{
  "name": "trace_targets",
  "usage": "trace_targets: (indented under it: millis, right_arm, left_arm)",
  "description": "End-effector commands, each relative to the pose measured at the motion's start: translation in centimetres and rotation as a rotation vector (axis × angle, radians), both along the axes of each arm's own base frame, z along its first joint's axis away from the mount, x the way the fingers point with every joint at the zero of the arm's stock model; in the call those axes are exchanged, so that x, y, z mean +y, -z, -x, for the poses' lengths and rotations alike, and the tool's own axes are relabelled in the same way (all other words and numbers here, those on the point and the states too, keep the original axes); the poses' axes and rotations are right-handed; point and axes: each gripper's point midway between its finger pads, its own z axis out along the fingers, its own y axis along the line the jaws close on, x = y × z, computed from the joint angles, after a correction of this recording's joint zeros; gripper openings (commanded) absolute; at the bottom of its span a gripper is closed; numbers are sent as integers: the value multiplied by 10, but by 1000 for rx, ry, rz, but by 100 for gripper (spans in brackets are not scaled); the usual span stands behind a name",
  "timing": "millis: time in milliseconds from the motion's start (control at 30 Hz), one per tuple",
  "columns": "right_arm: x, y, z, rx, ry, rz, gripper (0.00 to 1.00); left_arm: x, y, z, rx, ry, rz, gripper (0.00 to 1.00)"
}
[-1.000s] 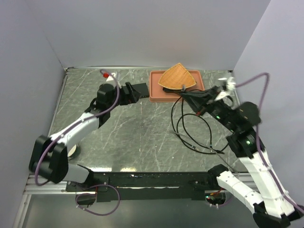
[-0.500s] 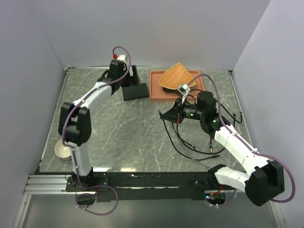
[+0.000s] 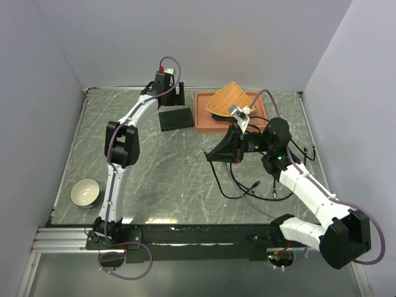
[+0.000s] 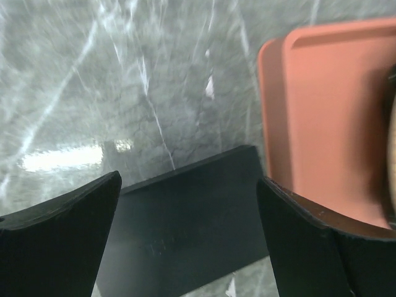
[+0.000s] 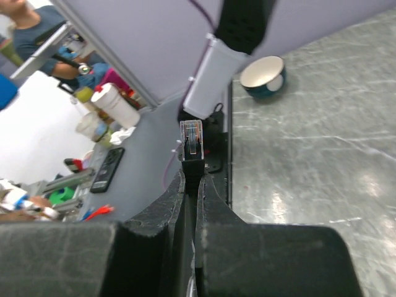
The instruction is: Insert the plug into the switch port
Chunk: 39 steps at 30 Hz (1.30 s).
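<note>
One plug (image 5: pixel 190 139) clamped in right pincer (image 5: pixel 192 180); left pincer (image 4: pixel 189 185) spread, seemingly above one black box (image 3: pixel 175 118).

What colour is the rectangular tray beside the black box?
Terracotta, the rectangular tray; best in left wrist view.

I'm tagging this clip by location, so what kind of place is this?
Probably a robotics lab test cell: the left arm and right arm are bolted at a marble-patterned table, plain walls box it in, and the right wrist view shows bottles and clutter outside.
</note>
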Motion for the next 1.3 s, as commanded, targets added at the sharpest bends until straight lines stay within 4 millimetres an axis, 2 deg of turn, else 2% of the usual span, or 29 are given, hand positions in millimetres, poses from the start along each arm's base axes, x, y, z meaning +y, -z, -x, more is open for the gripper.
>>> trace_targets:
  millis: [0, 167, 267, 300, 400, 433, 467, 500, 533, 567, 600, 633, 667, 700, 733, 767, 833, 867, 933, 967, 1067, 1167, 1233, 1267]
  right_arm:
    - [-7, -34, 23, -113, -82, -56, 0]
    - [-10, -45, 32, -127, -102, -72, 0]
    - [-12, -50, 38, -128, -106, -82, 0]
    - [-13, -51, 39, -140, -108, -89, 0]
    - [-14, -56, 42, -147, -108, -100, 0]
    - [-14, -56, 42, -145, -109, -101, 0]
    - [-14, -57, 43, -141, -110, -102, 0]
    - [-14, -58, 43, -146, -111, -106, 0]
    - [-14, -59, 44, -150, -114, -110, 0]
    - [-14, -60, 44, -148, -115, -111, 0]
    - [-14, -60, 44, -148, -115, -112, 0]
    - [-14, -60, 44, -147, -115, -113, 0]
    - [-14, -59, 44, -146, -115, -112, 0]
    - [-13, -58, 44, -142, -114, -113, 0]
    - [-12, -58, 45, -143, -119, -115, 0]
    - [-11, -56, 44, -138, -117, -110, 0]
    - [-7, -52, 43, -124, -118, -100, 0]
    - [-5, -44, 39, -107, -107, -79, 0]
    - [-1, -38, 33, -101, -93, -67, 0]
    - [0, -34, 31, -101, -91, -60, 0]
    - [3, -26, 27, -72, -90, -52, 0]
    - [6, -19, 23, -50, -94, -46, 0]
    - [7, -16, 23, -41, -97, -44, 0]
    - [8, -15, 23, -38, -97, -43, 0]
  left_arm:
    - [-7, 19, -2, 13, 28, -37, 96]
    - [-17, 54, 3, 64, 51, -56, 96]
    - [-20, 63, 10, 87, 68, -79, 96]
    - [-18, 73, 17, 109, 76, -93, 96]
    - [-17, 83, 33, 149, 89, -100, 98]
    - [-16, 76, 36, 142, 87, -93, 98]
    - [-13, 89, 46, 171, 89, -92, 99]
    - [-13, 91, 51, 180, 86, -91, 99]
    - [-11, 84, 55, 176, 80, -84, 99]
    - [-9, 98, 68, 212, 76, -81, 99]
    - [-8, 100, 73, 225, 80, -72, 96]
    - [-9, 94, 79, 223, 88, -61, 95]
    - [-7, 108, 94, 268, 88, -61, 94]
    - [-8, 109, 99, 268, 92, -55, 94]
    - [-9, 102, 104, 256, 93, -49, 94]
    - [-6, 114, 119, 296, 86, -50, 94]
    - [-12, 105, 126, 263, 94, -37, 94]
    - [-10, 113, 138, 285, 92, -51, 94]
    - [-13, 108, 143, 264, 91, -55, 94]
    - [-14, 114, 151, 276, 99, -56, 94]
    - [-18, 116, 160, 263, 100, -65, 94]
    - [-20, 99, 153, 208, 73, -34, 99]
    - [-23, 89, 147, 194, 69, -23, 100]
    - [-22, 78, 135, 167, 36, -36, 96]
